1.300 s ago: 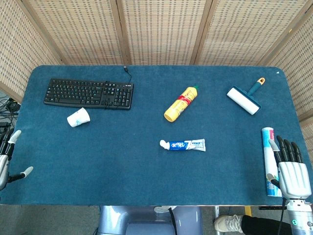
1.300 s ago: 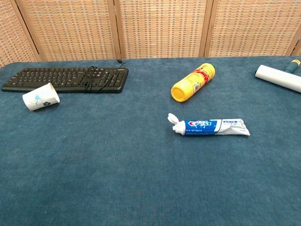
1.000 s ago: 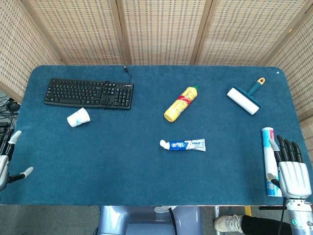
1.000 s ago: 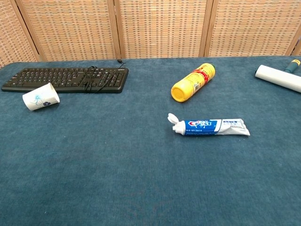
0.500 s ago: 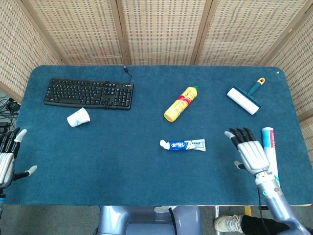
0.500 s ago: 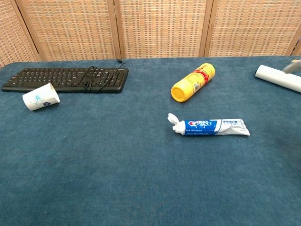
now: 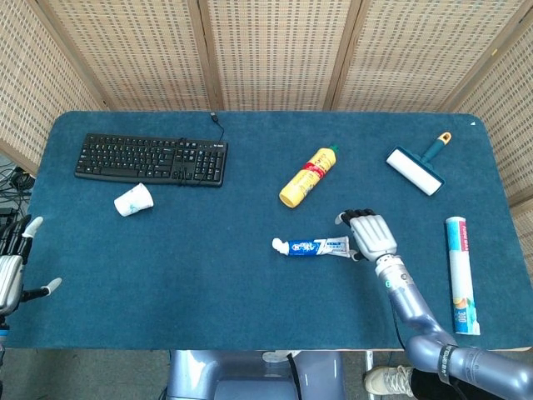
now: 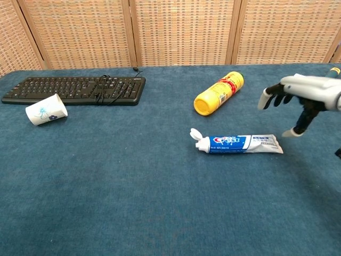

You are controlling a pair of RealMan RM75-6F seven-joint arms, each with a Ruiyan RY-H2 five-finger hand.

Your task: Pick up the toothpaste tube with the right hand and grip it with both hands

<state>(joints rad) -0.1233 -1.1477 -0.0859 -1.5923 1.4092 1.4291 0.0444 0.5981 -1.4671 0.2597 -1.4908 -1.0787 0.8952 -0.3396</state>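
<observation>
The blue-and-white toothpaste tube [image 7: 312, 247] [image 8: 239, 144] lies flat mid-table, its flip cap open and pointing left. My right hand [image 7: 370, 236] [image 8: 298, 98] hovers just above and right of the tube's crimped end, fingers spread and bent downward, holding nothing. My left hand [image 7: 12, 272] waits off the table's left edge, fingers apart and empty; the chest view does not show it.
A yellow bottle [image 7: 307, 176] lies behind the tube. A black keyboard [image 7: 151, 159] and a tipped paper cup [image 7: 133, 200] sit at the far left. A lint roller [image 7: 416, 168] and a white-and-blue tube [image 7: 460, 273] lie on the right side.
My right hand has swept left from the table's right edge to the tube's crimped end, entering the chest view. The left hand shifted only slightly.
</observation>
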